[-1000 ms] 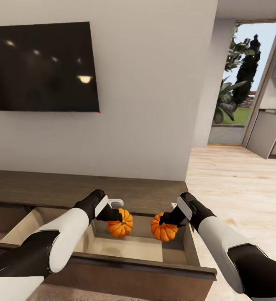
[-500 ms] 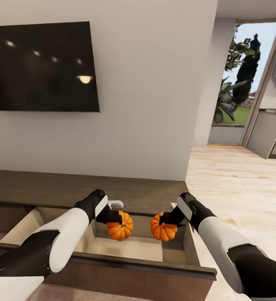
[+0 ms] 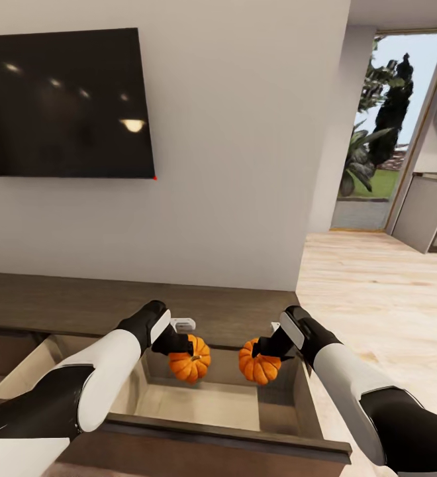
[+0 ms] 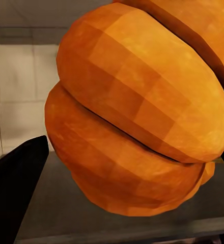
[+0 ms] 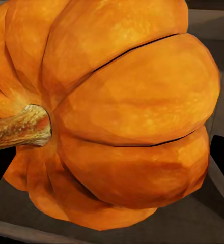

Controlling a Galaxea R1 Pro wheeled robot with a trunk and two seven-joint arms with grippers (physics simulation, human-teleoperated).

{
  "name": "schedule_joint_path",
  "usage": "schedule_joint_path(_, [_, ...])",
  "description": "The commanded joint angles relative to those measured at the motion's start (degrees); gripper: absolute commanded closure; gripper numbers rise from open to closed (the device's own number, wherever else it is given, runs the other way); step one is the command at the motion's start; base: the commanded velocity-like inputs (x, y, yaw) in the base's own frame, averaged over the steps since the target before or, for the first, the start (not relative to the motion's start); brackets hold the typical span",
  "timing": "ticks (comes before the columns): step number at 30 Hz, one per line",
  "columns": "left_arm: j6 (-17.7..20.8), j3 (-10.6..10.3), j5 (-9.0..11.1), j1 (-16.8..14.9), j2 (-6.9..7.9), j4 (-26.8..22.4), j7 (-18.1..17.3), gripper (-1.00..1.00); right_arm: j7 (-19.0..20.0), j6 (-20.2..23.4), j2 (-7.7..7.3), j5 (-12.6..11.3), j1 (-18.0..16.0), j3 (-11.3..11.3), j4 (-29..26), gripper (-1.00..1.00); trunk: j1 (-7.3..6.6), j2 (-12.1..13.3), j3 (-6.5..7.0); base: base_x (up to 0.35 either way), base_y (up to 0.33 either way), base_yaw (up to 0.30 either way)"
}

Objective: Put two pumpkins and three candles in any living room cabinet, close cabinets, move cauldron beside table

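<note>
Pumpkins (image 3: 190, 358) (image 3: 259, 361) apart over open cabinet (image 3: 198, 397) drawer (walls clear); each claw (image 3: 180, 343) (image 3: 267, 347) clamped on one

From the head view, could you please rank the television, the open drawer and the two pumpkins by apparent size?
1. Television
2. Open drawer
3. Left pumpkin and right pumpkin: they look alike, so no ranking between them.

Bright orange pumpkins (image 3: 190, 358); dark-brown cabinet (image 3: 112, 301).
</note>
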Motion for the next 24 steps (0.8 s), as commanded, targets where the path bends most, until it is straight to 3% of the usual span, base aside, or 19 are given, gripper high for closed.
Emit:
schedule_joint_path(1, [0.3, 0.4, -0.5, 0.0, -0.03, -0.1, -0.2, 1.00, -0.6, 0.2, -0.03, -0.7, 0.0, 0.4, 0.0, 1.00, -0.01, 0.0, -0.08, 0.010, 0.000, 0.000])
schedule_joint_path(7, [2.8, 0.4, -0.5, 0.0, -0.03, -0.1, -0.2, 1.00, -0.5, 0.2, -0.03, -0.7, 0.0, 0.4, 0.5, 1.00, 0.65, -1.2, -0.98, 0.002, 0.000, 0.000])
schedule_joint_path(24, [3.2, 0.4, -0.6, 0.0, -0.03, -0.1, -0.2, 1.00, -0.5, -0.2, -0.03, -0.7, 0.0, 0.4, 1.1, 1.00, 4.38, -8.0, -4.11, 0.000, 0.000, 0.000])
